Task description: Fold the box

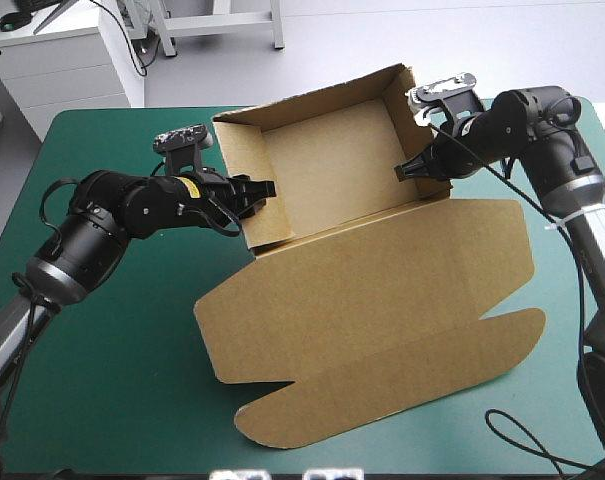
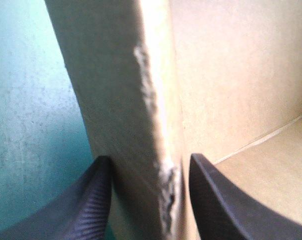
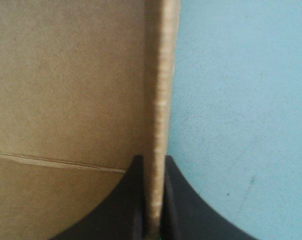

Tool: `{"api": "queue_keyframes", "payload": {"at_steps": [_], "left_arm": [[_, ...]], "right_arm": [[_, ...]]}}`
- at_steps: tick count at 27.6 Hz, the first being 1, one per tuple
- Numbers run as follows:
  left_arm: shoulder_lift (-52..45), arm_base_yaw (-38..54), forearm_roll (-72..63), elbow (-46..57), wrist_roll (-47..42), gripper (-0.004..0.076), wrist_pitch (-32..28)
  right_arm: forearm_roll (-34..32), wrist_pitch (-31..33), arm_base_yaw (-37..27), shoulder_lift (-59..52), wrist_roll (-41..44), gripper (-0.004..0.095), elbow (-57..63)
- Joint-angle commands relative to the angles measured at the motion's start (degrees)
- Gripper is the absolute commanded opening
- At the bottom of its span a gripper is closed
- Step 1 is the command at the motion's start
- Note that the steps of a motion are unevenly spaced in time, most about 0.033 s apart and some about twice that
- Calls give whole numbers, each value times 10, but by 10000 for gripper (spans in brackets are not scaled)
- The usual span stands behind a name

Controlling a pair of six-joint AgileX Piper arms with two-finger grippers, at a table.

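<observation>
High view: box [image 1: 332, 170] mid-bench [image 1: 102, 400], walls up, lid [image 1: 382, 300] flat on near side. Left fingers [image 1: 265, 188] still open around left wall, right fingers [image 1: 408, 170] clamped on right wall. Advice: squeeze evenly, keep walls upright, avoid skew.

The box [image 1: 362, 300] hides the middle of the table [image 1: 132, 380], whose near corners fall outside the high view. Up close, its walls run off at top and bottom. The left wall's rim is a blur at the left gripper [image 2: 151, 162]. The right gripper [image 3: 151, 161] covers the strip of wall it pinches.
</observation>
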Motion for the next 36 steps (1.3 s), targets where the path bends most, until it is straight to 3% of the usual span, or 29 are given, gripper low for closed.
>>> {"api": "queue_keyframes", "payload": {"at_steps": [1, 7, 18, 23, 27, 34, 36], "left_arm": [[-19, -36, 71, -24, -92, 340, -27], [1, -75, 197, -27, -176, 340, 26], [23, -80, 201, -27, -217, 324, 6], [23, -80, 205, -27, -260, 238, -2], [23, -80, 246, -27, -356, -2, 9], [34, -80, 325, -32, -356, -8, 46], [42, -80, 333, -47, -321, -8, 60]], "right_arm": [[16, -19, 1, -24, 3, -11, -18], [17, -10, 1, -24, 5, -11, -18], [-56, -29, 58, -24, 37, -12, -18], [-55, -39, 58, -24, 48, -12, -18], [-54, -38, 58, -24, 55, -12, -18], [-51, -12, 58, -24, 98, -12, -18], [-57, 7, 58, -24, 104, -12, -18]]}}
